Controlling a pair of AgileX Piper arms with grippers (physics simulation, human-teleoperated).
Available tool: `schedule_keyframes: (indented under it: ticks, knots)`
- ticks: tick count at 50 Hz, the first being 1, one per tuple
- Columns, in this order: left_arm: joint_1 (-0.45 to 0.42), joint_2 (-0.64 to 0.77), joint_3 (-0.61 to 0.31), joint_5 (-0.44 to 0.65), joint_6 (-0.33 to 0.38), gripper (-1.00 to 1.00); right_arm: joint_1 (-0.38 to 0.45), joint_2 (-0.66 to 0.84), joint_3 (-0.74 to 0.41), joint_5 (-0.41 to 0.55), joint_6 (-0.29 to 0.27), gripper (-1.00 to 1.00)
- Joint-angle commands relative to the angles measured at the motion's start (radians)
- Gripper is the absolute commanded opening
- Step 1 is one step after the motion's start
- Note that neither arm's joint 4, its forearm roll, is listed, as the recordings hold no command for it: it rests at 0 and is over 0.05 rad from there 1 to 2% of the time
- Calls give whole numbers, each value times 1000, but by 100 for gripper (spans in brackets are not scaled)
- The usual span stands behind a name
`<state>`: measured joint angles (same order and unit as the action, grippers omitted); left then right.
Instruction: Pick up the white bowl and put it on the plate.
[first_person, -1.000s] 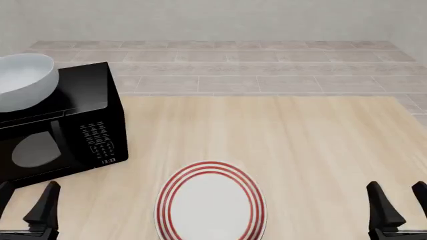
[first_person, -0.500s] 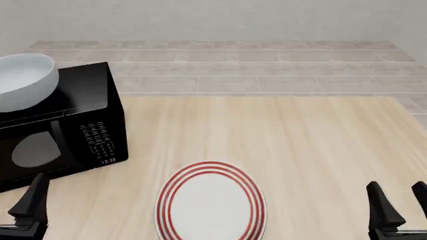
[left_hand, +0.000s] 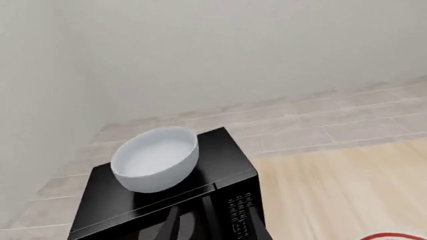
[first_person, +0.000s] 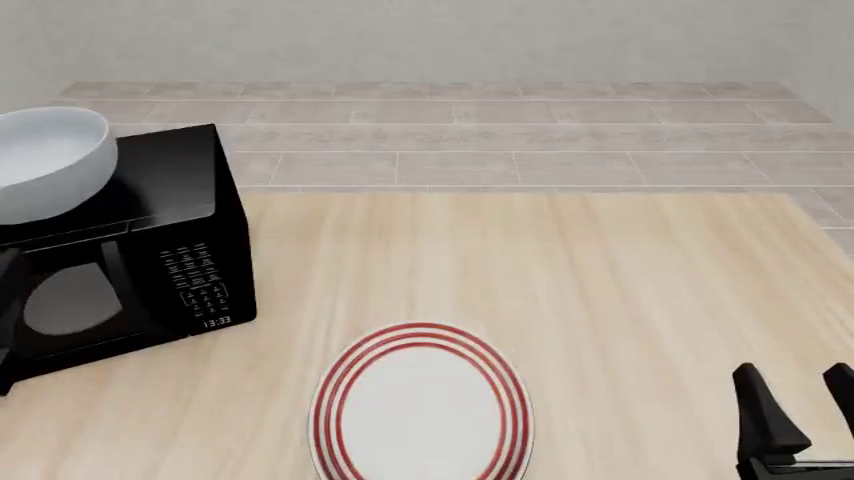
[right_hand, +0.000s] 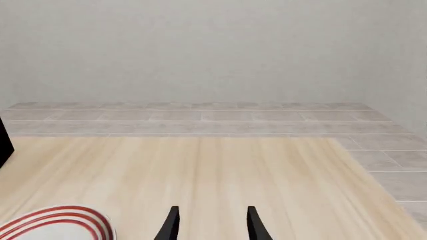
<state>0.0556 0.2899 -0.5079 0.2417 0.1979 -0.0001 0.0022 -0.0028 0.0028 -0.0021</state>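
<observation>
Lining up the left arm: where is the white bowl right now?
The white bowl sits on top of the black microwave at the table's far left in the front view, away from the plate.

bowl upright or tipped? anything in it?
Upright and empty. The white bowl sits rim-up on top of the microwave; the left wrist view looks into its bare white interior.

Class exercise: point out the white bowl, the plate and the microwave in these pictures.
white bowl (left_hand: 155, 159): left wrist view, inside of the bowl.
plate (first_person: 422, 407): front view, plain white centre.
microwave (first_person: 200, 277): front view, keypad panel.
</observation>
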Motion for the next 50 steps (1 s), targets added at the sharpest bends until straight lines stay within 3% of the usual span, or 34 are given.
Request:
schedule_keyframes:
  ticks: [1,6,9,17,20,23,25,30,33,43,47,49,50]
  knots:
    - [29,129,-193,90,144,100,0,2,2,-3,1,100]
    - [24,175,-250,137,191,100,0,4,2,-5,1,100]
    - [18,192,-268,149,266,100,0,8,2,-8,1,100]
    - [5,252,-369,192,326,100,0,15,1,-16,1,100]
    - [-36,252,-350,194,452,100,0,17,1,-18,1,100]
    - [3,304,-389,197,429,100,0,19,2,-20,1,100]
    - [17,325,-402,176,489,100,0,20,2,-20,1,100]
    - [10,366,-470,220,497,100,0,18,1,-19,1,100]
    - [12,383,-461,229,535,100,0,18,1,-18,1,100]
    - [30,472,-482,275,565,100,1,15,1,-15,1,100]
    - [50,487,-437,239,593,100,1,16,1,-17,1,100]
    - [56,515,-490,271,597,100,1,16,1,-17,1,100]
    - [55,507,-458,252,602,100,1,16,1,-17,1,100]
